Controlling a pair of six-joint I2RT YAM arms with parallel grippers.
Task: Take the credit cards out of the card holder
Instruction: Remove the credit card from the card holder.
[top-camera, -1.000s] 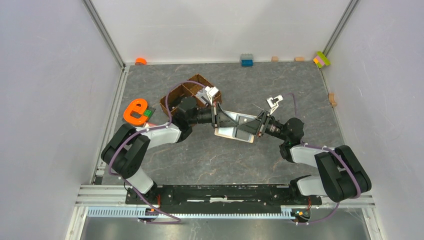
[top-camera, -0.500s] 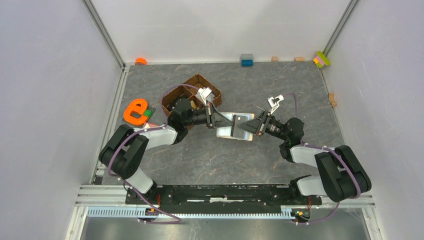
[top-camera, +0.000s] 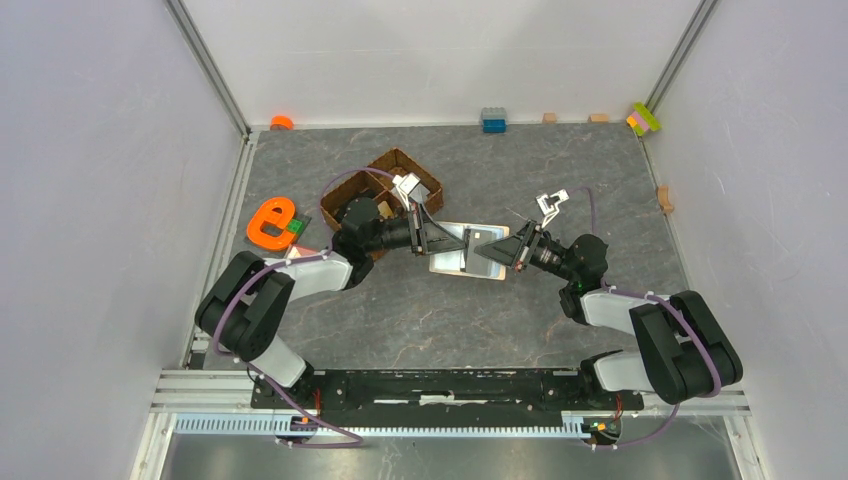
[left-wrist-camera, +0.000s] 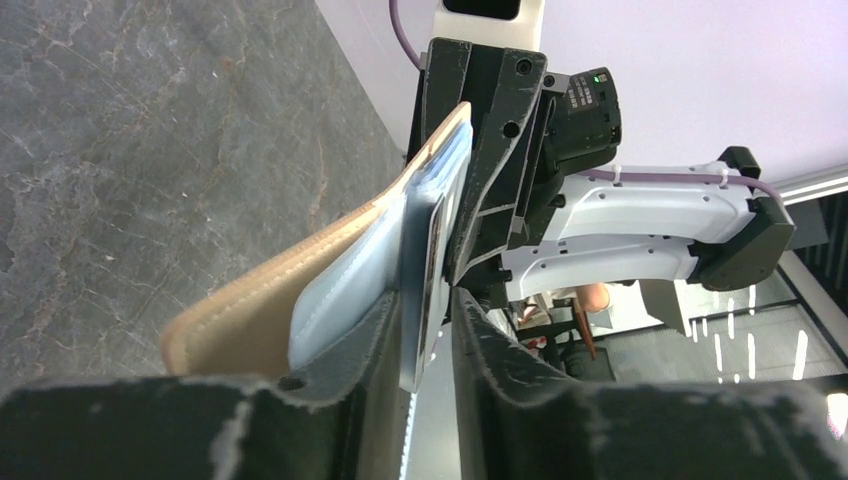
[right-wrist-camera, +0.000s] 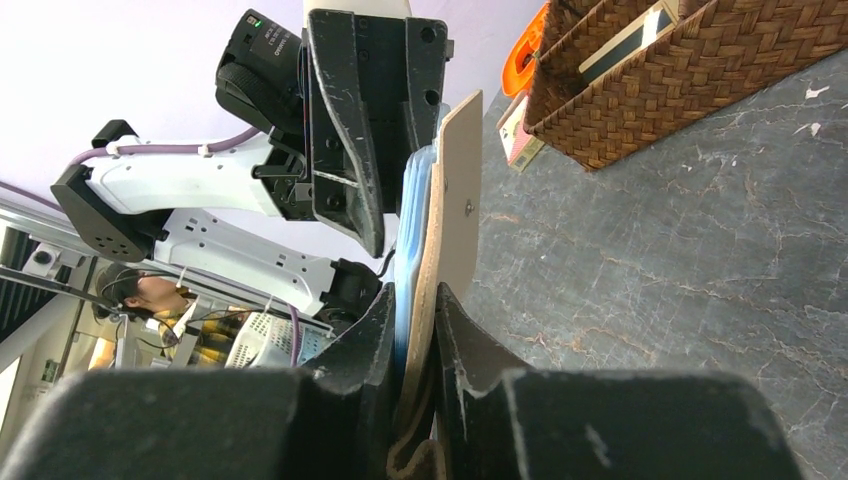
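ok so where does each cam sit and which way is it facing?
Top external: above and behind the robot, looking down at the table; left arm and right arm whole, left pincer and right pincer meeting at the card holder.
Left wrist: on the left arm, looking along its own fingers toward the right arm; the card holder's edge sits between them.
Right wrist: on the right arm, looking along its fingers toward the left arm, wicker basket beyond.
Shared: both wrist views show the card holder edge-on and the opposite pincer.

Right claw (right-wrist-camera: 412, 300) pinches beige-tan folding card holder (right-wrist-camera: 460, 200) edge-on.
Pale blue sleeves (right-wrist-camera: 413, 220) face left; brown wicker basket (right-wrist-camera: 680, 80) on grey marbled surface (right-wrist-camera: 650, 260).
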